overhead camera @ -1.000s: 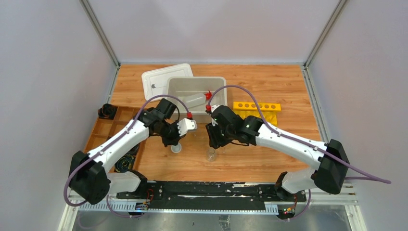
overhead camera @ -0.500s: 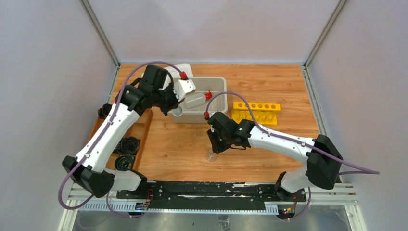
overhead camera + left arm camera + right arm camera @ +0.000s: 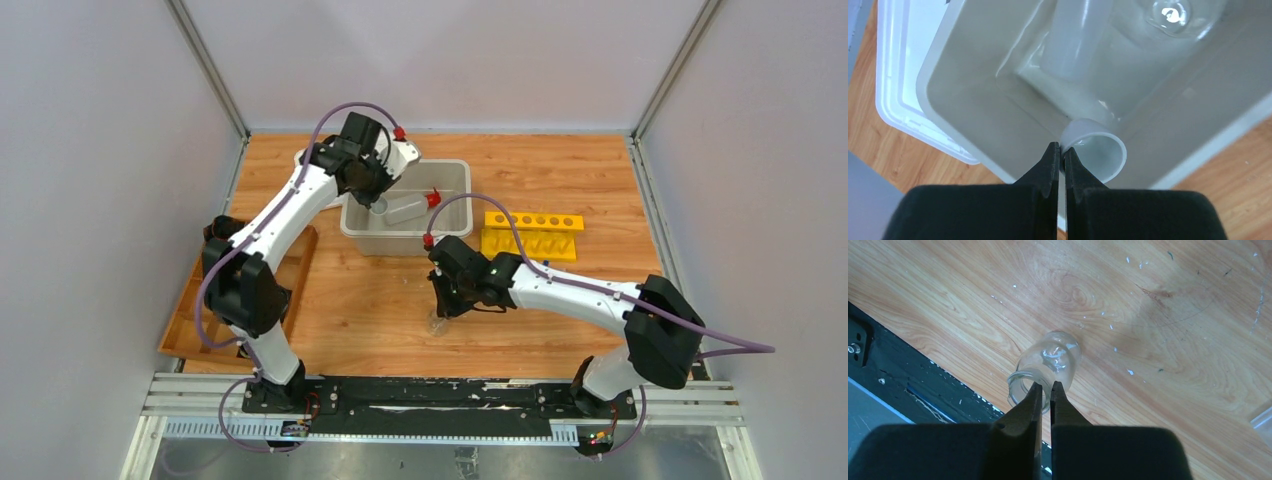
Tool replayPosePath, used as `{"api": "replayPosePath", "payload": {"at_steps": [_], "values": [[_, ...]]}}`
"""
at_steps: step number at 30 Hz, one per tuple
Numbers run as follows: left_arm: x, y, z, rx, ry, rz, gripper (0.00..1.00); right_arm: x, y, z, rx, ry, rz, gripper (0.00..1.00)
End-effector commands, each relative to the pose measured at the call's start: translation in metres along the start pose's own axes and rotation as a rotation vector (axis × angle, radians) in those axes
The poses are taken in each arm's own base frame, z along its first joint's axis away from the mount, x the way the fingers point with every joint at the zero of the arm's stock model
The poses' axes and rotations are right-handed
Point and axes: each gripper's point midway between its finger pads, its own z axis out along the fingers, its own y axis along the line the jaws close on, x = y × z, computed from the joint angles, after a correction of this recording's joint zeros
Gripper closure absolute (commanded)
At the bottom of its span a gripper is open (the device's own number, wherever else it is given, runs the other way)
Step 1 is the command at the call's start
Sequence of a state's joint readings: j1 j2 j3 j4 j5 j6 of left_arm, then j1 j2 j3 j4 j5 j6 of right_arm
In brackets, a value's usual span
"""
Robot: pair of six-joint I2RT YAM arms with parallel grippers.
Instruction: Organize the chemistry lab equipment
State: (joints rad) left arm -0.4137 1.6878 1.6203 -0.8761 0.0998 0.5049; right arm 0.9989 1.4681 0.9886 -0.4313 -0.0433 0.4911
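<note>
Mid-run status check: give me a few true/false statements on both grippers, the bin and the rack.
1. The left gripper pinches the rim of the small white plastic cup over the pale grey plastic bin. True.
2. The right gripper hangs open above the small clear glass jar. False: it is shut on the jar's rim.
3. The white squeeze bottle with red nozzle lies inside the bin. True.
4. The yellow test-tube rack sits inside the bin. False: it stands on the wooden table, right of the bin.
</note>
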Motion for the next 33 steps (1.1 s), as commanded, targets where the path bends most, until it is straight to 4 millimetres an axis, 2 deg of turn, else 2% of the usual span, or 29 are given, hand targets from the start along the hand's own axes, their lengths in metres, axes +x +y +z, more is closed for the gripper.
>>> {"api": "replayPosePath", "payload": {"at_steps": [1, 4, 7, 13, 17, 21, 24, 27, 30, 33], "values": [[-0.019, 0.031, 0.022, -0.110, -0.039, 0.011, 1.00, 0.013, -0.003, 0.006, 0.016, 0.028, 0.014, 1.00], [-0.015, 0.041, 0.045, -0.132, -0.020, -0.003, 1.00, 0.009, 0.000, -0.003, -0.005, 0.008, 0.021, 1.00], [-0.011, 0.048, 0.070, -0.131, -0.001, -0.021, 1.00, -0.002, 0.005, -0.026, -0.041, -0.051, 0.030, 1.00], [-0.003, 0.067, 0.104, -0.219, 0.026, -0.022, 1.00, -0.023, 0.002, -0.067, -0.081, -0.158, 0.069, 1.00], [-0.001, 0.075, 0.117, -0.251, 0.027, -0.038, 1.00, -0.028, -0.001, -0.081, -0.091, -0.200, 0.089, 1.00], [0.000, 0.069, 0.123, -0.223, 0.023, -0.043, 0.98, -0.031, -0.001, -0.088, -0.096, -0.214, 0.102, 1.00], [0.000, 0.066, 0.119, -0.209, 0.023, -0.050, 0.73, -0.040, 0.000, -0.097, -0.090, -0.238, 0.105, 1.00], [-0.007, 0.064, 0.100, -0.205, -0.015, -0.058, 0.52, -0.056, -0.003, -0.112, -0.080, -0.266, 0.115, 1.00], [-0.019, 0.061, 0.072, -0.188, -0.062, -0.077, 0.39, -0.080, -0.005, -0.132, -0.092, -0.315, 0.125, 1.00], [-0.039, 0.061, 0.031, -0.155, -0.140, -0.122, 0.24, -0.111, -0.007, -0.153, -0.105, -0.380, 0.131, 1.00]]}}
